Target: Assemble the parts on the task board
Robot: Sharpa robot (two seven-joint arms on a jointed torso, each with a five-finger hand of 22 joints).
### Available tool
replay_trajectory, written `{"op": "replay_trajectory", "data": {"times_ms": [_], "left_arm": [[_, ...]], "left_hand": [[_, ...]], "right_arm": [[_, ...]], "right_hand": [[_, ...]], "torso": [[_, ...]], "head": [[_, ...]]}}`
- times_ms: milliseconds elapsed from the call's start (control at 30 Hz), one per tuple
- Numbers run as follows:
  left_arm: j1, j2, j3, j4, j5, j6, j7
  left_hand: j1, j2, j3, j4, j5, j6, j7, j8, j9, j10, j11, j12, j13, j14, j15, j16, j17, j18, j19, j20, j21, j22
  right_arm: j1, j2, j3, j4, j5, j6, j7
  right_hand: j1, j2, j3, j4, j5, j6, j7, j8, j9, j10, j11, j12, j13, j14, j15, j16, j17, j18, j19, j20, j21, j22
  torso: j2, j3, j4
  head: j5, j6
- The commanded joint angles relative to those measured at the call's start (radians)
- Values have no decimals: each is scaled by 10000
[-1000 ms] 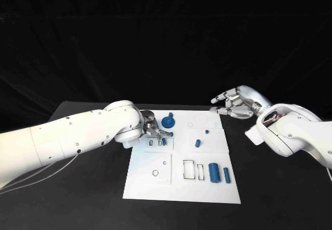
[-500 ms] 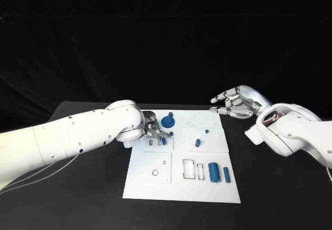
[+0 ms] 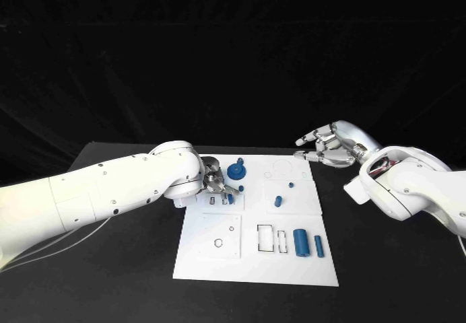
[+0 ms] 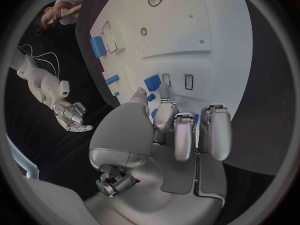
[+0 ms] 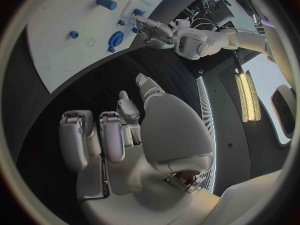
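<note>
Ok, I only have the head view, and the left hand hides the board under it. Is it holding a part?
Observer: Cannot tell. The left wrist view shows a bit of blue between the left hand fingertips, over the task board.
Operator: What lies just ahead of them?
Observer: A blue part beside two small rectangular slots.
Operator: And the right palm?
Observer: The right hand holds nothing, fingers apart, above the black table.

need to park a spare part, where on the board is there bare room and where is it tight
Free: the near strip of the task board, below the square plate and the two blue cylinders. Crowded: the far-left corner, where the left hand works beside the blue gear. The right hand hovers off the far-right corner.
</note>
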Motion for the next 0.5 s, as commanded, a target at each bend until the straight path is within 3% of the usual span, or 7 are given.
{"op": "replay_trajectory", "data": {"times_ms": [33, 500], "left_arm": [[12, 23, 4, 27, -46, 260, -52], [13, 68, 5, 38, -46, 463, -6]], "left_hand": [[100, 9, 69, 17, 25, -93, -6, 61, 16, -28, -15, 52, 6, 1055, -40, 31, 2633, -152, 79, -12, 47, 754], [263, -29, 264, 6, 23, -103, -13, 44, 140, -35, -21, 32, 6, 1055, -44, 31, 2633, -159, 91, -10, 70, 799]], "right_arm": [[-12, 18, 0, -11, -95, 153, 19], [-26, 53, -1, -42, -93, 172, 21]], "right_hand": [[-70, -11, -40, -8, 50, 68, -17, 46, -12, 44, -8, 0, 9, 741, -54, -29, 1443, 152, 493, -62, -30, 2094], [-74, 4, -40, -1, 60, 70, -19, 49, -13, 54, -10, 7, 16, 738, -56, -38, 1430, 156, 485, -65, -41, 2087]], "torso": [[1, -5, -13], [0, -1, -1]], "head": [[-3, -3], [12, -40]]}}
